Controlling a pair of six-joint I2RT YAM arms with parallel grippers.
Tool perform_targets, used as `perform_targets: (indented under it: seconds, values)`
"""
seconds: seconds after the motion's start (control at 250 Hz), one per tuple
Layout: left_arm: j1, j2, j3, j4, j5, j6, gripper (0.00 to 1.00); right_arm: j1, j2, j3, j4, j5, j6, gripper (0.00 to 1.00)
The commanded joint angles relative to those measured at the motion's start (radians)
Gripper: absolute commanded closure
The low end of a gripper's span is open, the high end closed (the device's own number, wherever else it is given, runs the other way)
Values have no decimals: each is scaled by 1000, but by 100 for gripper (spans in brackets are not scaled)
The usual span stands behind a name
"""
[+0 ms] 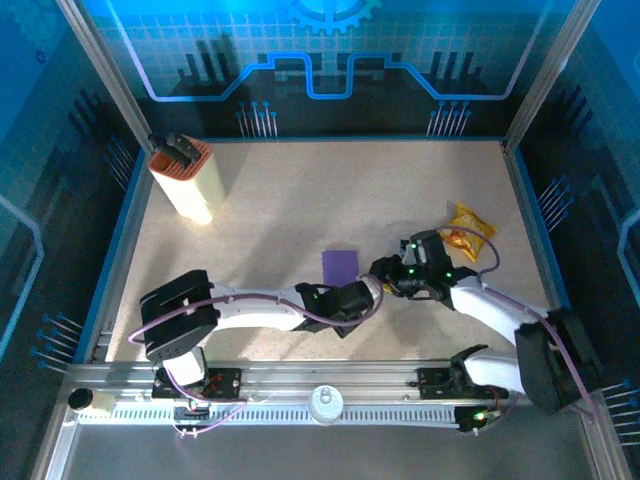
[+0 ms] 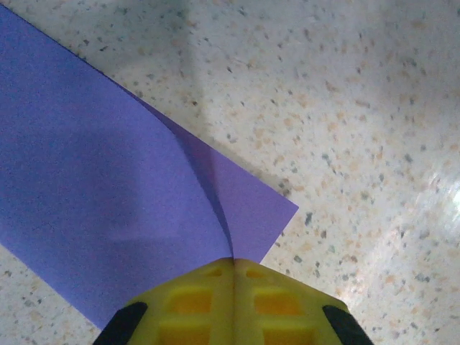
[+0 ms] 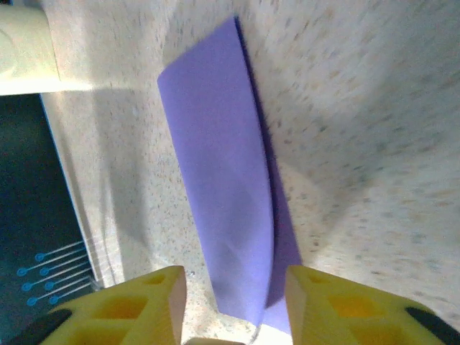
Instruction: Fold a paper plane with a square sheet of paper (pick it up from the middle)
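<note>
Two arms: both reach in from the near edge of the table (image 1: 300, 190), and their ends meet just beside the near right corner of the paper.
The square sheet of paper (image 1: 341, 266): purple and thin. It lies on the table about halfway between the left and right edges, nearer to the near edge than to the far edge. In the wrist views it is folded over, so that one layer lies on another, and a strip of the lower layer shows along one side.
The left gripper (image 2: 233, 267): its yellow fingers (image 2: 194, 302) are pressed together with no gap, and the edge of the paper is pinched between them. From this pinch a soft ridge rises in the sheet and runs away across it.
The right gripper (image 3: 233, 302): its yellow fingers (image 3: 144, 305) stand wide apart, and the near end of the paper lies between them. I cannot tell if either finger touches the sheet.
The snack packet (image 1: 468, 228): yellow-orange and crinkly, near the right edge of the table, just beside the right arm's wrist and well apart from the paper.
The box (image 1: 185, 178): tall, cream and orange, near the far left corner of the table.
The table surface: light and speckled, with a blue rim around it.
</note>
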Motion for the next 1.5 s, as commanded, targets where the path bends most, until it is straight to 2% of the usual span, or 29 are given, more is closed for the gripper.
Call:
perform_targets:
  seconds: [0.0,0.168,0.292,0.38,0.559,0.679,0.787,0.883,0.983,1.235,1.498]
  values:
    - [60,-63,1,40,206,-94,100,-53,-102,-40,-177,70,-67,55]
    - [145,-76,-1,100,410,-160,100,-57,-272,-106,-220,162,-117,53]
    - [173,-72,5,130,470,-190,100,-58,-362,-147,-217,153,-140,54]
    - [191,-66,13,138,494,-207,100,-57,-371,-163,-194,90,-146,55]
    - [204,-75,7,115,452,-205,100,-34,-268,-166,-95,-45,-134,60]
    - [208,-83,-7,99,429,-203,100,34,-184,-140,-36,-25,-125,67]
    - [208,-88,-20,99,421,-209,100,91,-91,-99,-6,7,-110,80]
    - [210,-88,-23,105,421,-214,100,143,-6,-78,67,16,-82,87]
    - [208,-90,-24,105,419,-217,100,183,72,-59,115,36,-61,89]
    - [208,-90,-36,93,399,-215,98,188,207,-57,156,76,-40,93]
    - [208,-42,-32,111,382,-246,89,189,250,-129,248,67,17,93]
